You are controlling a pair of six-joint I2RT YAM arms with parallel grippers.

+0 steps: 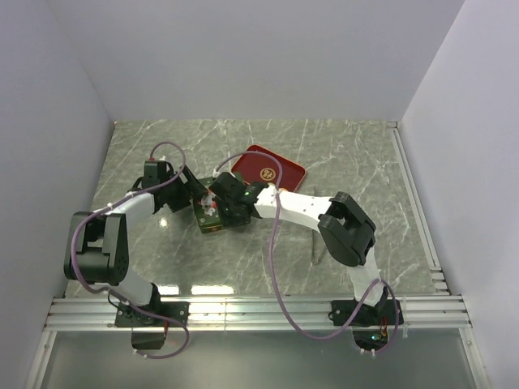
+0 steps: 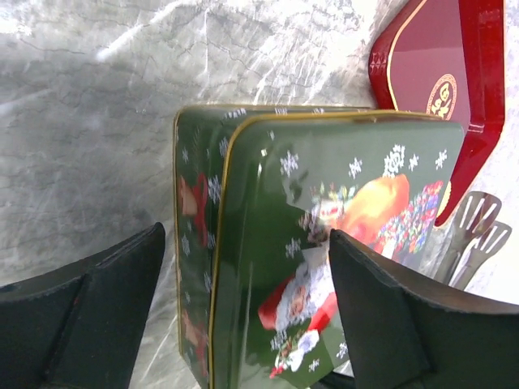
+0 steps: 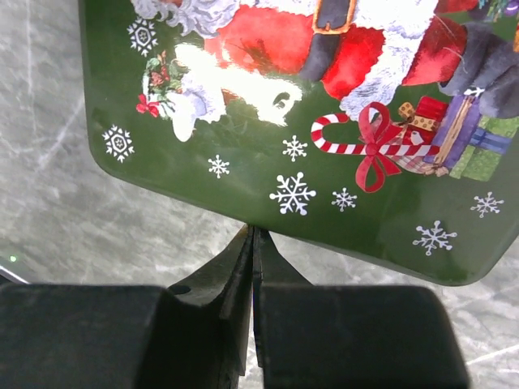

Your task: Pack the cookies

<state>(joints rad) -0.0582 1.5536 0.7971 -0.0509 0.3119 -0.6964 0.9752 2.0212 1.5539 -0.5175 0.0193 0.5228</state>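
Marble tabletop (image 1: 365,154) bears a glossy green tin (image 2: 324,146); left claw (image 2: 243,243) gapes, right claw (image 3: 253,231) closed.

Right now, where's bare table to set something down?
Bare marble: the wide right side between the red tin and the right rail; the far-left corner behind the left hand; the near strip between the arm bases. Crowded at centre: it and the right hand at the green Santa tin, red tin just behind.
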